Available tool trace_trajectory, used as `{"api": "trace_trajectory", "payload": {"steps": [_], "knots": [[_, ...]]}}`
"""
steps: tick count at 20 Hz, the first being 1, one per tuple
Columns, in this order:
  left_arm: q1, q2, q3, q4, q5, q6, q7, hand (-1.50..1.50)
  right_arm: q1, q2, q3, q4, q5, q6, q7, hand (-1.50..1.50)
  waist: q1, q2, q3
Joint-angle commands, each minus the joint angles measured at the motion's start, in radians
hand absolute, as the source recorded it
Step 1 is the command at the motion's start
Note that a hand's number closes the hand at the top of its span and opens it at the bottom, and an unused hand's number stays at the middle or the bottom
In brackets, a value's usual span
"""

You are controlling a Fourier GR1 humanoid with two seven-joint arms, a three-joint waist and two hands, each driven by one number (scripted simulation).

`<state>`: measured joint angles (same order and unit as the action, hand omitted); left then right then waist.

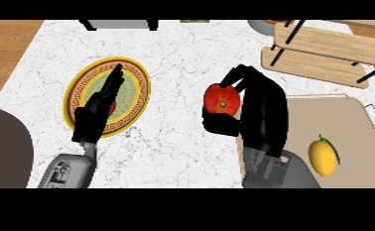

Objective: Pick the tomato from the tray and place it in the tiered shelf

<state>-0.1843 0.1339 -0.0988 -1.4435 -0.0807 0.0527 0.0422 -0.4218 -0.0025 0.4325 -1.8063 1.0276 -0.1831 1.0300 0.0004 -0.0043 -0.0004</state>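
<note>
My right hand (260,108) is curled round a red tomato (221,100), holding it over the white marble counter just left of the beige tray (330,116). The thumb wraps under the tomato and the fingers arch over its top. A wooden tiered shelf (326,51) with black legs stands at the upper right, beyond the hand. My left hand (99,106) lies open with straight fingers over a round plate (135,84) with a gold patterned rim at the left.
A yellow lemon (323,156) lies on the tray at the lower right. A grey object with black legs (121,24) sits at the counter's far edge. Wooden floor (18,41) shows past the counter's left edge.
</note>
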Motion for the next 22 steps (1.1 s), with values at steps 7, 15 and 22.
{"api": "trace_trajectory", "payload": {"steps": [7,15,22], "knots": [[0.024,0.036,0.041,0.015,0.019,-0.045,-0.058,0.0,-0.189,-0.011,-0.13,-0.151,0.223,0.242,0.179,1.5,-0.003,0.002,-0.001],[0.006,0.001,0.02,-0.005,-0.009,-0.018,-0.015,0.0,-0.397,-0.047,-0.305,-0.105,0.287,0.38,0.144,1.5,0.0,0.002,-0.001],[0.062,-0.032,-0.018,-0.097,-0.019,-0.014,0.018,0.0,-0.491,-0.145,-0.502,-0.017,0.232,0.368,0.022,1.5,0.007,0.002,0.0]]}}
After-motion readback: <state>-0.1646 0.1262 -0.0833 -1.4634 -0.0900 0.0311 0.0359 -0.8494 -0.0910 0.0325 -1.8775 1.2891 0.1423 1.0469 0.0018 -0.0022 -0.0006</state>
